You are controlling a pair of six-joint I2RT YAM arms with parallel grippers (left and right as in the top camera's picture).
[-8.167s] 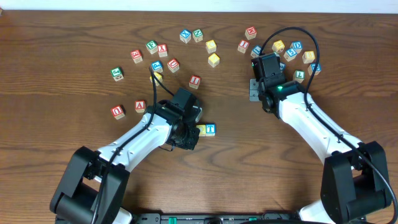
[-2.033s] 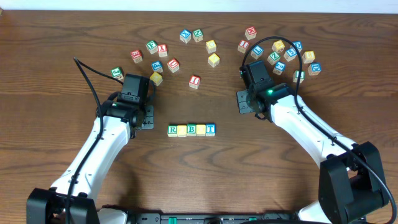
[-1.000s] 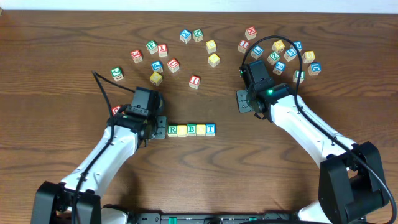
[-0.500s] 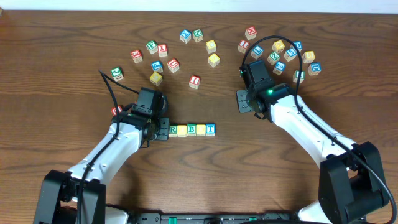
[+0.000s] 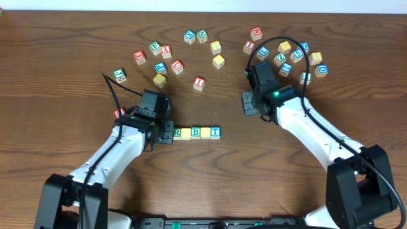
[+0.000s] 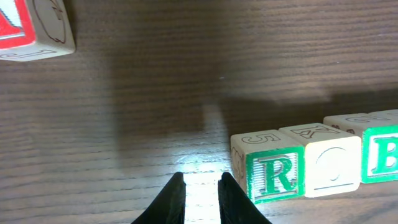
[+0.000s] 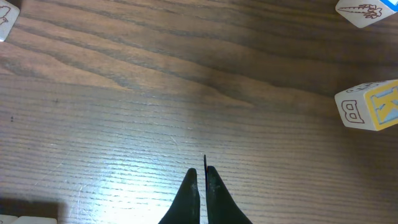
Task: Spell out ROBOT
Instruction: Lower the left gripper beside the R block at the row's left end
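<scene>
ROBOT row (image 5: 196, 133) reads complete mid-table: five cubes touching, long axis left-right. Left gripper (image 6: 199, 194) at row's left end, R cube (image 6: 272, 175) just right of fingertips, contact unclear. Jaws slightly apart, empty. Left arm nearer. Right gripper (image 7: 200, 182) clenched, empty, far-right of row. Versus two seconds ago: left gripper moved in from slightly farther left, row unchanged.
</scene>
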